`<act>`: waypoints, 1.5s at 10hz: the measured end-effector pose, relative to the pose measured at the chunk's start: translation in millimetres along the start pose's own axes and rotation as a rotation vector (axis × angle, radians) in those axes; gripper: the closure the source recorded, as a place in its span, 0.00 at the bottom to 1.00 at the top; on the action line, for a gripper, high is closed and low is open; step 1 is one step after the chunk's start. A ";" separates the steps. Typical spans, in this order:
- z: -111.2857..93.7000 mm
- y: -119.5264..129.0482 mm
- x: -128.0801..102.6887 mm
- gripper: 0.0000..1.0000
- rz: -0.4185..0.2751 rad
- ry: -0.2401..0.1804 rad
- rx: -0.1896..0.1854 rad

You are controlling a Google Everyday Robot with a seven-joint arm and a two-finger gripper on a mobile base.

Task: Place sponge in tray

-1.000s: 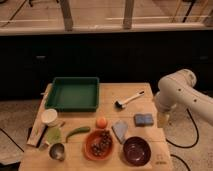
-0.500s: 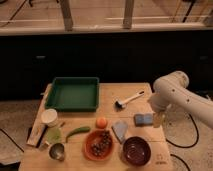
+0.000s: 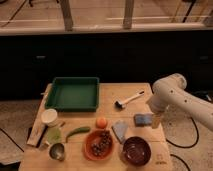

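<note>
The sponge (image 3: pixel 143 119), a small blue block, lies on the wooden table right of centre. My gripper (image 3: pixel 156 121) hangs from the white arm (image 3: pixel 170 92) and is still well above the table, just right of the sponge, with nothing held in it. The dark green tray (image 3: pixel 74 94) stands empty at the table's back left, well away from the gripper.
A grey-blue folded cloth (image 3: pixel 120 131) and an orange fruit (image 3: pixel 101 122) lie left of the sponge. A brush (image 3: pixel 129 99) lies behind it. Along the front stand an orange bowl (image 3: pixel 98 144), a dark bowl (image 3: pixel 136 150), a metal cup (image 3: pixel 57 150), a green vegetable (image 3: pixel 78 132) and a white cup (image 3: pixel 49 116).
The arm has swung left and lowered, bringing the gripper lower toward the sponge, still well above it. Nothing on the table has moved.
</note>
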 end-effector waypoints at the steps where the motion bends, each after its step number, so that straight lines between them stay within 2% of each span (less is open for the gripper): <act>1: 4.1 -1.1 -0.4 0.20 0.005 -0.007 -0.001; 7: 34.0 -7.7 4.9 0.20 0.033 -0.051 -0.011; 15: 72.5 -13.1 11.0 0.20 0.039 -0.082 -0.036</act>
